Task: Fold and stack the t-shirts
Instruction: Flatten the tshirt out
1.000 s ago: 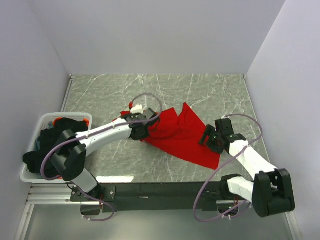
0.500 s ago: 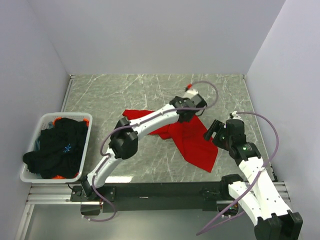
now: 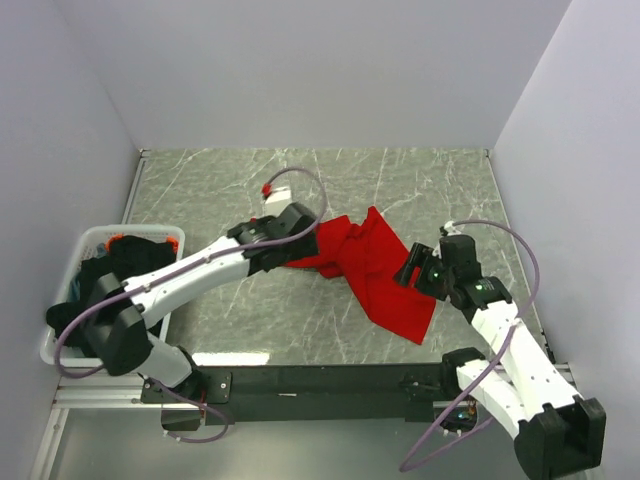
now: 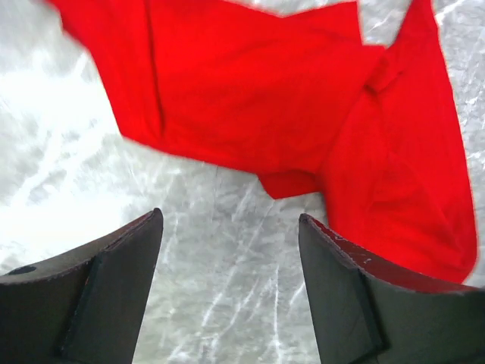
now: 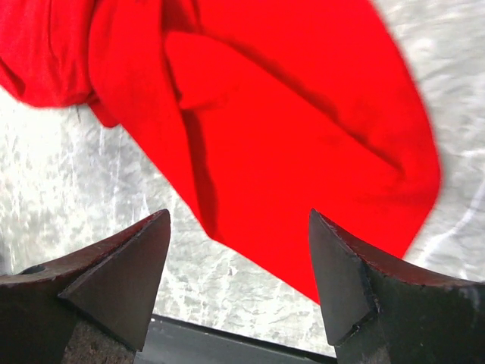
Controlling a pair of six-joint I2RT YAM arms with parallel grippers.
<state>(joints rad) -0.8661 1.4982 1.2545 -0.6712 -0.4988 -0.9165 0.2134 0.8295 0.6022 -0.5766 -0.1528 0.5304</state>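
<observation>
On the grey marbled table [image 3: 220, 190], right of centre, the red t-shirt [image 3: 380, 285] lies rumpled and partly folded over itself, one broad flap reaching toward the near right and a narrower part stretching left; it lies flat on the surface and neither arm lifts it. Just beside its left end the left gripper [image 3: 300, 240] hangs at the end of an arm stretched across from the near left; its jaws stand wide apart with nothing between them, and in the left wrist view only bare marble shows between the two dark fingers [image 4: 114, 280], the red cloth [image 4: 250, 98] lying just beyond their tips. At the shirt's right edge the right gripper [image 3: 412, 268] also has its jaws apart and empty; from the right wrist the cloth [image 5: 303, 129] fills the space ahead of the fingers [image 5: 121, 280], with its folds and a creased edge plain. At the far left a white slotted basket [image 3: 100, 235] holds a heap of black t-shirts [image 3: 135, 255], partly hidden behind the left arm.
</observation>
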